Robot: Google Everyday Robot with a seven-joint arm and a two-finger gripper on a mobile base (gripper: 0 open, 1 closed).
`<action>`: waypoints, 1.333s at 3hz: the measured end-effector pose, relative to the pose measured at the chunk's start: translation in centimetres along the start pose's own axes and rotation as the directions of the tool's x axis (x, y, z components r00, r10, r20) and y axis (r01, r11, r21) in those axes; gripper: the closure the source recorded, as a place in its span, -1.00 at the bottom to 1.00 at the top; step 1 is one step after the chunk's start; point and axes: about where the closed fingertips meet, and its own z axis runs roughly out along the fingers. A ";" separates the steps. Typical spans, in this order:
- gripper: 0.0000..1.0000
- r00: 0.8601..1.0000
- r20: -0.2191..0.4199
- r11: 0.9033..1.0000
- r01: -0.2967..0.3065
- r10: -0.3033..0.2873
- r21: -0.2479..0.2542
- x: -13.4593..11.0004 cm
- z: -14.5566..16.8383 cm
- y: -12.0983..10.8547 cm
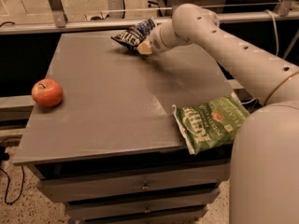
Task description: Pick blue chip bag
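We locate the gripper [144,47] over the far edge of the table [112,106], against the blue chip bag [133,34], which sits tilted just above the surface. The green chip bag [210,125] lies well apart.

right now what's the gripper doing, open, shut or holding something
Gripper: against the blue chip bag at the far edge of the table; open or shut cannot be told.
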 end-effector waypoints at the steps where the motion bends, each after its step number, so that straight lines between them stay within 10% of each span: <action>1: 1.00 0.996 0.077 0.999 0.037 -0.037 0.003 -2.4 -3.0 0.2; 2: 1.00 0.984 0.150 0.994 0.103 -0.096 -0.040 -5.0 -7.2 1.4; 4: 1.00 0.951 0.195 0.950 0.271 -0.239 -0.157 -5.1 -12.0 4.9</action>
